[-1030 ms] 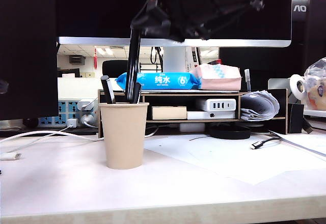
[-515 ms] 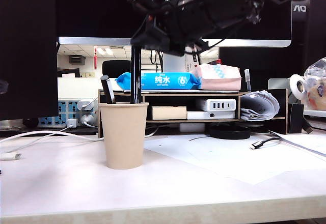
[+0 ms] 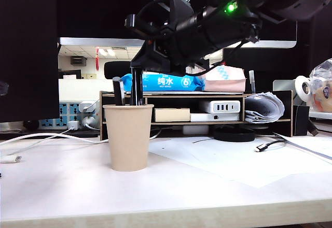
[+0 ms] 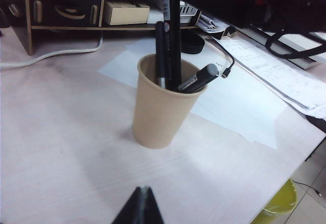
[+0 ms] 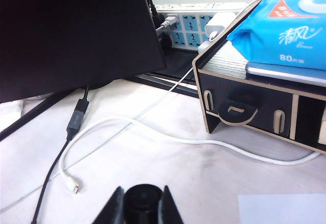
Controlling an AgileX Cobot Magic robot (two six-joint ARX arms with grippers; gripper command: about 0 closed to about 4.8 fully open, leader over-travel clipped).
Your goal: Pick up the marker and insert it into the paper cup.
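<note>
Nearest the exterior camera lies bare desk (image 3: pixel 207 197); on it stands the paper cup (image 3: pixel 128 137), upright, left of centre; the marker (image 3: pixel 136 87) stands near-vertical with its lower end inside the cup mouth and its upper end at the right tool (image 3: pixel 139 71), which hangs directly above the rim. In the right wrist view the right tool (image 5: pixel 143 203) has its two fingers closed against a round black cap end, so the marker is gripped, not yet released. Other pens already lean in the cup, one (image 3: pixel 118 90) showing just left of the marker. The left tool (image 4: pixel 141 206) sits low over the desk, well apart from the cup (image 4: pixel 160 107), fingertips together and holding nothing.

Status, as a judgement: pick-up done; insertion largely done, the marker partly sunk below the rim; remaining steps are to lower it a little, open the fingers and withdraw upward clear of the cup. Behind the cup stands a black shelf unit (image 3: pixel 171 101) with a blue wipes pack (image 3: pixel 166 81).
</note>
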